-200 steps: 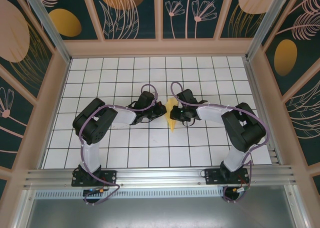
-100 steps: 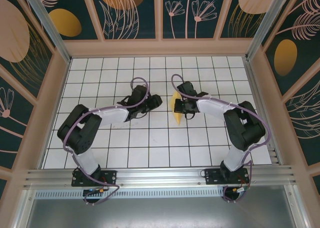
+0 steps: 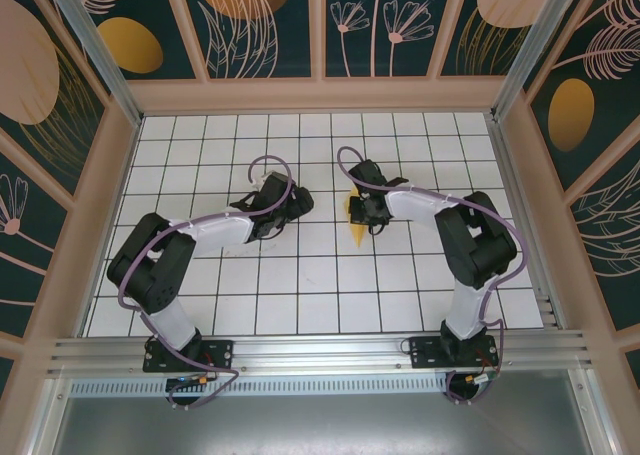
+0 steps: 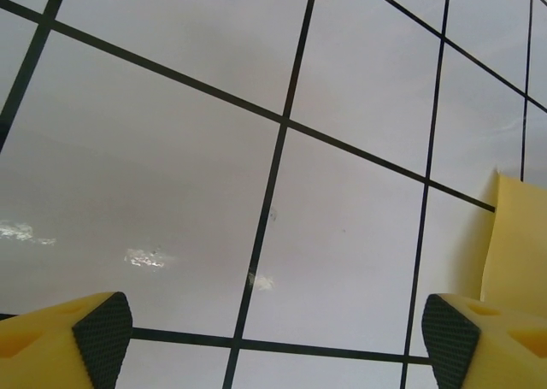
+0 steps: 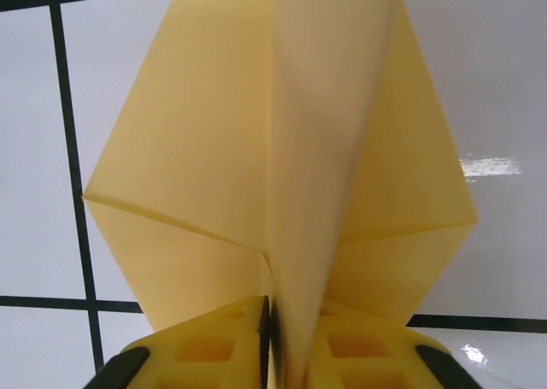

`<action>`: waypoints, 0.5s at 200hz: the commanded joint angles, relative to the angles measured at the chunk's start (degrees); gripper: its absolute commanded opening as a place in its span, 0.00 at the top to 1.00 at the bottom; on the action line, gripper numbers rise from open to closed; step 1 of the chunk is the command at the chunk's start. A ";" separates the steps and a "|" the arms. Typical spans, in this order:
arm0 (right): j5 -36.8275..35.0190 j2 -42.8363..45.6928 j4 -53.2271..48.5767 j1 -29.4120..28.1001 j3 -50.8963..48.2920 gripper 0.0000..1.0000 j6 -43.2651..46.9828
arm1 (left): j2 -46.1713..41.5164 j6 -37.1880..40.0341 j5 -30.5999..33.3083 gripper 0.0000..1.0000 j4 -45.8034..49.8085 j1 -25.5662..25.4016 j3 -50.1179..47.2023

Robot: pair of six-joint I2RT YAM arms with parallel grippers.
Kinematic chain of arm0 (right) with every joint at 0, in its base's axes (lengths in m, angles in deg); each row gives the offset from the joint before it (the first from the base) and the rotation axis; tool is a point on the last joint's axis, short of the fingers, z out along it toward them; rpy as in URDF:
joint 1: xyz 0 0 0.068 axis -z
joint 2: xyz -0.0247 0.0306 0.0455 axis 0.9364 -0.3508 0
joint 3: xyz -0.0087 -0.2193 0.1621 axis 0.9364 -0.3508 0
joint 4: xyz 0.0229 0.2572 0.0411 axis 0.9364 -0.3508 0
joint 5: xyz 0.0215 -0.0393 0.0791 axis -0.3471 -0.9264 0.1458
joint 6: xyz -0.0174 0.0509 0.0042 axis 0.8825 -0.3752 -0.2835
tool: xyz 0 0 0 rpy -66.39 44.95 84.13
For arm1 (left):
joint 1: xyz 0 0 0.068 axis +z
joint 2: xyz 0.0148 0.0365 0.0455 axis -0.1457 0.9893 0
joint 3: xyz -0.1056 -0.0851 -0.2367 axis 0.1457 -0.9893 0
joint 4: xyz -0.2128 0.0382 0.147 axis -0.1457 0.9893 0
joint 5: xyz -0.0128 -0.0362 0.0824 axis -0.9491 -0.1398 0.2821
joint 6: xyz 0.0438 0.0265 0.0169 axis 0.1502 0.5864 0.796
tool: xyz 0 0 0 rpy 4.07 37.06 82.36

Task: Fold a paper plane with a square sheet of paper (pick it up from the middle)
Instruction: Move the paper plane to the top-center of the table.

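Right wrist view, centre frame: the right tool (image 5: pixel 272 342) pinches the yellow paper plane (image 5: pixel 282 150) by its centre crease, the left tool (image 4: pixel 278 333) gapes empty, and thin paper could slip free or crumple.

Bare tabletop (image 3: pixel 200 145) is kept free along far, near & side tiles. Centre is taken up by L hand (image 3: pixel 298 203), jaws spread, & R hand (image 3: pixel 360 211) w/ plane (image 3: pixel 355 231) pinched; a narrow gap is kept btw. them. Edges are closed off by walls (image 3: pixel 320 95).
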 commanded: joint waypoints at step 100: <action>-8.01 -5.77 -5.41 -2.69 6.09 0.86 -3.84 | -1.57 0.52 3.35 0.01 2.54 0.13 -1.20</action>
